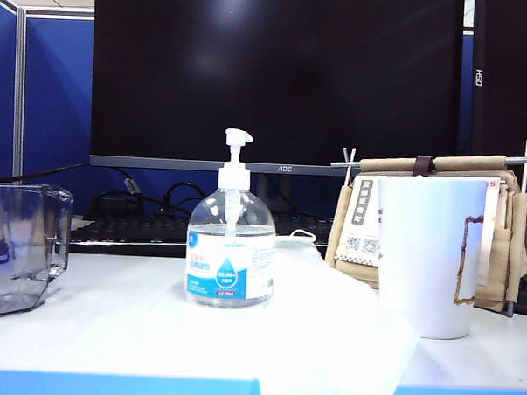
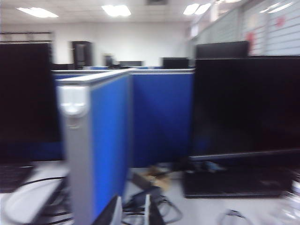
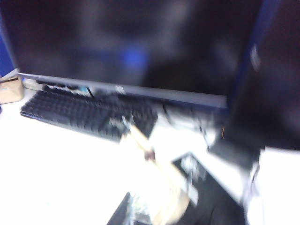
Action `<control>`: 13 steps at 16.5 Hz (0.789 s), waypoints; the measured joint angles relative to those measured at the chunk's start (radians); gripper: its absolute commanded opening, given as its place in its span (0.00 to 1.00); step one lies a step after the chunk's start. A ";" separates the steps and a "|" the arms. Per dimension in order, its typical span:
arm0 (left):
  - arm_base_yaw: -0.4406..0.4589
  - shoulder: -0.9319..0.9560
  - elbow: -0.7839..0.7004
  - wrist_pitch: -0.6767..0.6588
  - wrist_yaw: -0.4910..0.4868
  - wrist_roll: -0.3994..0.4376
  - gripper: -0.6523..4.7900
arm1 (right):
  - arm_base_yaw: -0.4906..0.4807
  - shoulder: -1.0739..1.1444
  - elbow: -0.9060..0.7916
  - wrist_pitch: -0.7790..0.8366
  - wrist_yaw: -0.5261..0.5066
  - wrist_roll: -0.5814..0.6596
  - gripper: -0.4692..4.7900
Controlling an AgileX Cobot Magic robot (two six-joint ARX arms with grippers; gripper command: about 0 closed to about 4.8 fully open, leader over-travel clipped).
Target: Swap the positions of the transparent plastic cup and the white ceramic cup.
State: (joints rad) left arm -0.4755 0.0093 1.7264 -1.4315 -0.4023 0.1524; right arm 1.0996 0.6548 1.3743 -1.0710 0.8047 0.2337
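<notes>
Tissue (image 1: pixel 328 331) lies nearest in the exterior view, a crumpled white sheet draped over the blue front edge of the table (image 1: pixel 109 331), reaching back to the foot of the white ceramic cup (image 1: pixel 429 255). That cup stands upright at the right; the transparent plastic cup (image 1: pixel 18 244) stands at the far left, cut by the frame edge, and the hand-sanitizer pump bottle (image 1: pixel 231 249) sits between them, well apart from both. Behind come a keyboard (image 1: pixel 122 231), a tan cloth organiser (image 1: pixel 498 234) and an AOC monitor (image 1: pixel 277 76).

Neither arm shows in the exterior view. The left gripper (image 2: pixel 131 213) appears only as two finger tips at the edge of its blurred wrist view, facing office partitions; whether it is slack or closed I cannot tell, and nothing lies between the tips. The right gripper (image 3: pixel 123 213) is clenched on nothing (its view is heavily smeared), looking over the keyboard and organiser.

Judging from this, both cups stand untouched. A sound approach would come down from above, clear of the pump head, take one cup by the rim or wall, lift it well clear of the tissue, and park it midway before moving the other.
</notes>
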 measured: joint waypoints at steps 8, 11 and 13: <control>-0.092 0.000 -0.597 0.196 0.237 -0.027 0.26 | 0.001 -0.357 -0.841 0.560 -0.080 0.044 0.08; -0.092 -0.002 -0.911 0.498 0.368 -0.098 0.26 | -0.002 -0.357 -1.006 0.673 -0.098 0.050 0.08; -0.092 -0.002 -1.150 0.877 0.415 -0.170 0.26 | -0.006 -0.357 -1.139 0.889 -0.067 0.050 0.08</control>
State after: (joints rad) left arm -0.5671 0.0071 0.5766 -0.5545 0.0132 -0.0177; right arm 1.0935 0.2977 0.2352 -0.1818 0.7380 0.2840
